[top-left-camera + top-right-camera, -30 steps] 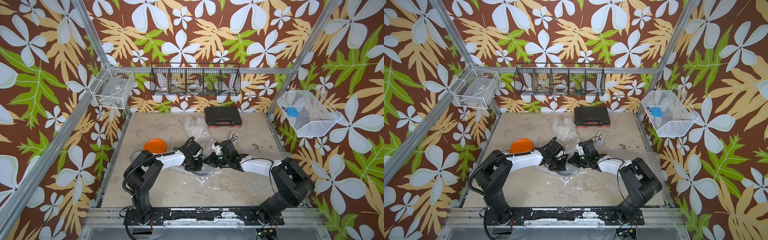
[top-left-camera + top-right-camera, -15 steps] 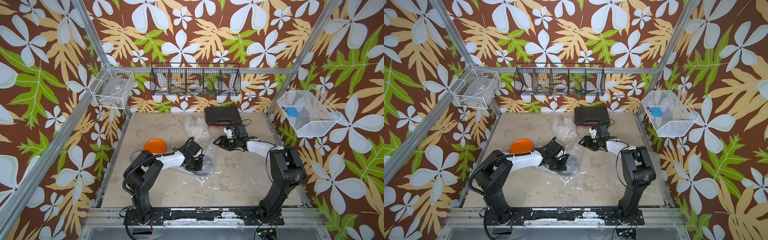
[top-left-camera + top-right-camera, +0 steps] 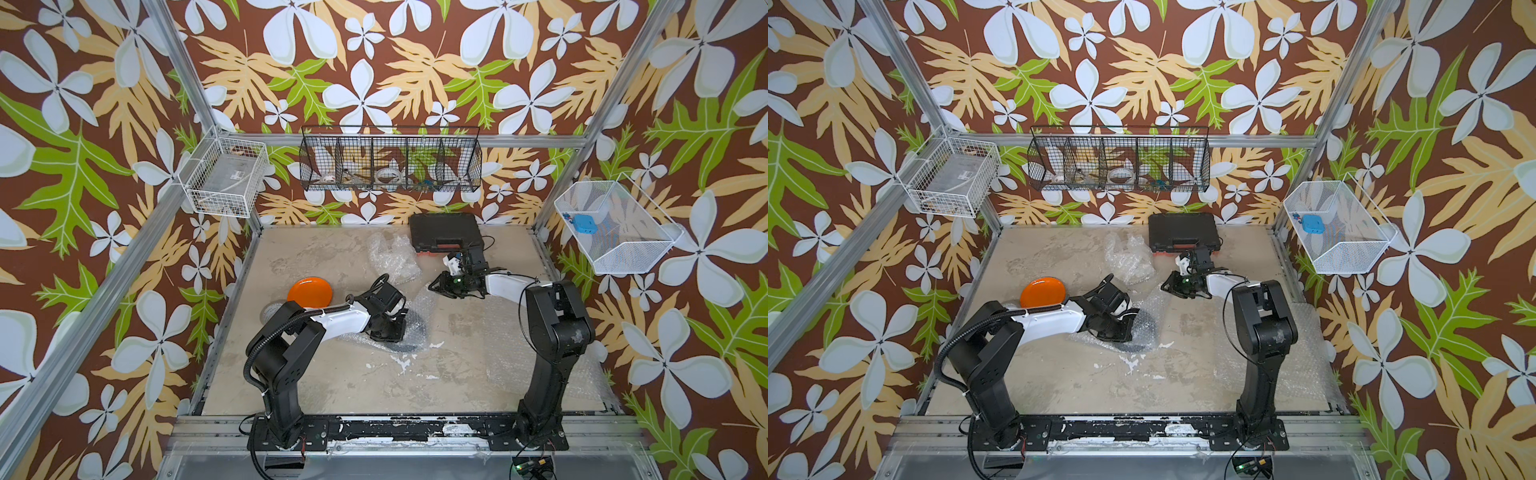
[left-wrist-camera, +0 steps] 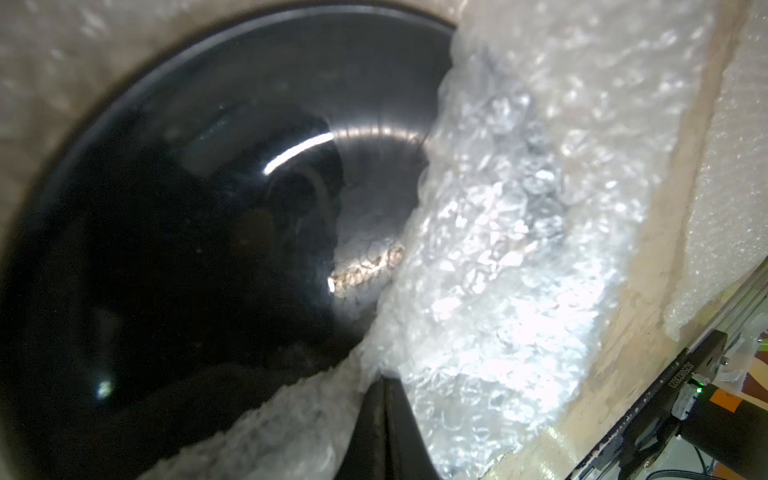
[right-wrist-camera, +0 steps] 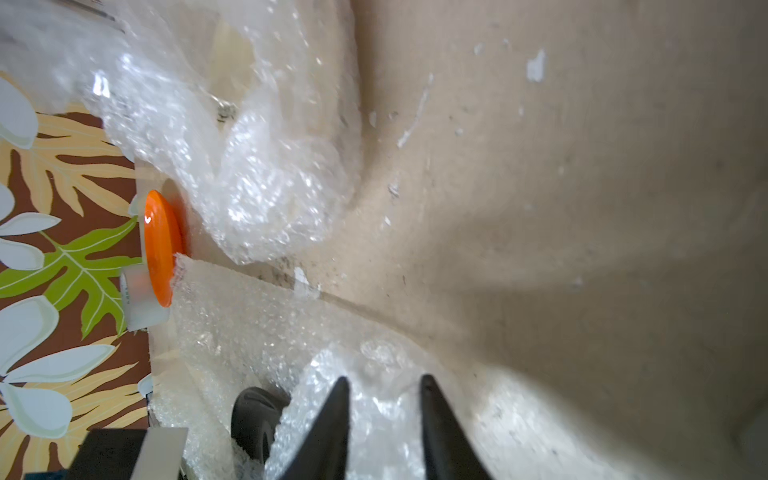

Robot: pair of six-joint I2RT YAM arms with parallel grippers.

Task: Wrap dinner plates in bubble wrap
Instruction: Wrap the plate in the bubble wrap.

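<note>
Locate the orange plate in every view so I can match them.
Both top views: orange plate left of centre, behind the left arm.
Left wrist: not in it.
Right wrist: seen edge-on, beyond the crumpled bubble wrap.
Shared landmark: that crumpled bubble wrap.

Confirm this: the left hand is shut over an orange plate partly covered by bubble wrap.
Not quite. The plate under the left hand is black, not orange; the left wrist view shows it. The orange plate lies bare in both top views. The hand is shut, and bubble wrap partly covers the plate.
</note>
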